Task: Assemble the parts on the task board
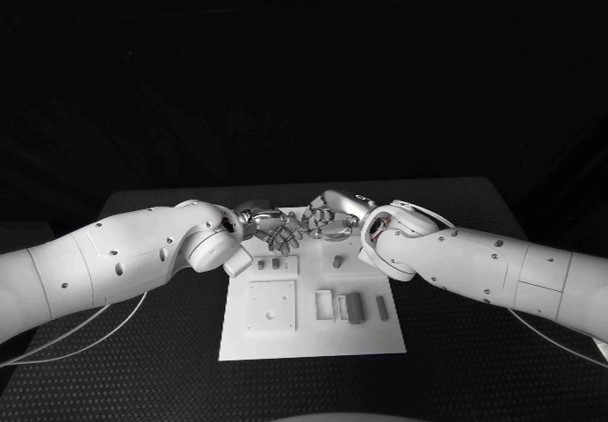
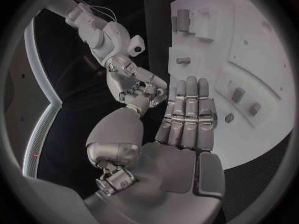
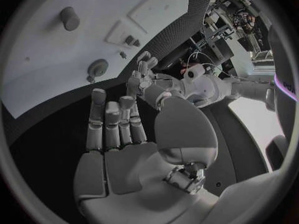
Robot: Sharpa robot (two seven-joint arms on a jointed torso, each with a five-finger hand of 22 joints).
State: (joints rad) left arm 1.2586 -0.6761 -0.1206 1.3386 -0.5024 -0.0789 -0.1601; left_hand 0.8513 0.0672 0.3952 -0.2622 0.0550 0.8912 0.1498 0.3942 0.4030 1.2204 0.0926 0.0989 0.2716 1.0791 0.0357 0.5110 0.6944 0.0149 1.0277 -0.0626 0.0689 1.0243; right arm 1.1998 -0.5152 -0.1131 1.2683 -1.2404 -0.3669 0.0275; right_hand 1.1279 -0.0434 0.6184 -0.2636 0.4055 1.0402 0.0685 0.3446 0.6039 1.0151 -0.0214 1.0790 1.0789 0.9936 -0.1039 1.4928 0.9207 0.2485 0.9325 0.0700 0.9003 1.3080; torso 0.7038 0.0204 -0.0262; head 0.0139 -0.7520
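The white task board (image 1: 310, 338) lies in the middle of the black table. On it are two small pegs (image 1: 269, 263), a single upright peg (image 1: 338, 260) and one thick cylinder and one thin bar. My left hand (image 1: 270, 225) and right hand (image 1: 332, 215) hover close together over the board's far edge, facing each other. In the left wrist view my left hand (image 2: 184, 129) has straight fingers and nothing in it, with the right hand (image 2: 134, 87) just beyond its thumb. The right wrist view shows my right hand (image 3: 121, 134) with straight fingers, holding nothing, and the left hand (image 3: 144, 77) near its fingertips.
A square raised plate (image 1: 270, 305) sits on the board's left half. A cylinder (image 3: 70, 18) and a round knob (image 3: 97, 67) stand on the board (image 3: 44, 79) in the right wrist view. Black table (image 1: 126, 369) surrounds the board.
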